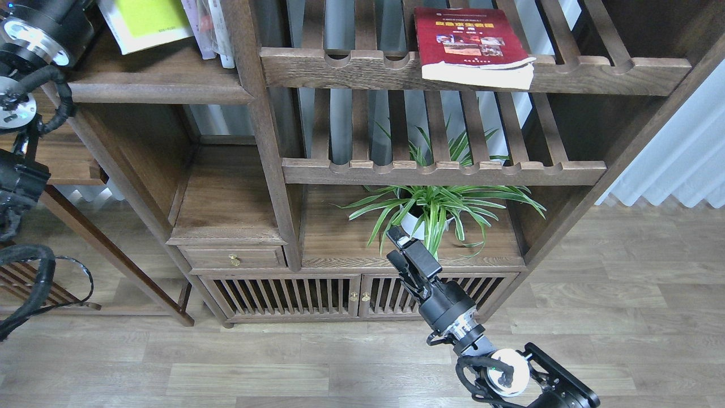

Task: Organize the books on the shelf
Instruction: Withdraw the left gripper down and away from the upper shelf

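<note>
shelf [158, 85]: the solid dark board at upper left carried two of the books, both cut off by the top edge of the view
yellow-green book [148, 20]: stood tilted on that board, leaning left, next to the wrist of the left arm
lavender-white book [199, 28]: stood near upright just right of the yellow-green one, close against the post, with another pale spine beside it
dark red book [470, 42]: lay flat on the upper slatted rack [396, 71], its page edge hanging over the scalloped front rail, well apart from the other two
left gripper: out of sight above the top left corner; only the wrist, forearm and cable of that arm showed, so whether it gripped the yellow-green book could not be told
right gripper [403, 249]: hung low in front of the cabinet, just before the potted plant [430, 212], fingers close together with nothing between them
done: judging by the layout, two books were already on the board
left: the red book looked to be the one not yet moved, and the yellow-green one was not yet straightened
progress: roughly two thirds, as a judgement
</note>
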Controlling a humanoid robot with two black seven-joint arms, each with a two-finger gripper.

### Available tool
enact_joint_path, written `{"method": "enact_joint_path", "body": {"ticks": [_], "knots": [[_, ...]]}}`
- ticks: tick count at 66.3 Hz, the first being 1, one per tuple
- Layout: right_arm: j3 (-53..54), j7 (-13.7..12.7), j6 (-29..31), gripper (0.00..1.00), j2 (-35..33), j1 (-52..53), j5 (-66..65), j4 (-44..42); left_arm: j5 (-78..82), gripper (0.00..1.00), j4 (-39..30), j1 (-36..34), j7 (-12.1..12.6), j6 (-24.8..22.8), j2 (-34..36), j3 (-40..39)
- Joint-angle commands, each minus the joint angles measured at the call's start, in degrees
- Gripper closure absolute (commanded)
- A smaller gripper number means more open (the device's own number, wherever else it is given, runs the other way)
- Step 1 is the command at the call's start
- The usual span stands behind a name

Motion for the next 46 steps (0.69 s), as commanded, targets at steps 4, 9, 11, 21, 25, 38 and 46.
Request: {"method": "enact_joint_path", "body": {"ticks": [4, 9, 11, 21, 25, 38, 46], "knots": [[0.09, 0.00, 0.00, 0.01, 0.00, -0.07, 0.00, 0.00, -0.01, 1.00, 0.13, -0.05, 0.06, -0.24, 0.31, 1.62], [0.09, 0.00, 0.00, 0.01, 0.00, -0.07, 0.00, 0.00, -0.09, 0.97, 0.04, -0.05, 0.15, -0.24, 0.14, 1.70], [0.00, 0.00, 0.00, 0.01, 0.00, -0.07, 0.09, 0.00, -0.10, 0.96, 0.04, -0.05, 0.15, -0.24, 0.05, 1.70], [0.09, 0.00, 0.00, 0.01, 0.00, -0.07, 0.00, 0.00, -0.18, 0.79, -0.05, -0.05, -0.38, -0.24, -0.39, 1.70], [0.09, 0.00, 0.00, 0.01, 0.00, -0.07, 0.00, 0.00, -0.36, 0.71, 0.04, -0.40, -2.31, -0.24, -1.36, 1.70], [0.09, 0.00, 0.00, 0.01, 0.00, 0.02, 0.09, 0.00, -0.53, 0.61, -0.14, -0.75, -3.98, -0.24, -1.97, 1.70], [0.26, 0.00, 0.00, 0.01, 0.00, -0.07, 0.00, 0.00, -0.53, 0.55, -0.49, -0.75, -3.98, -0.24, -1.97, 1.70]]}}
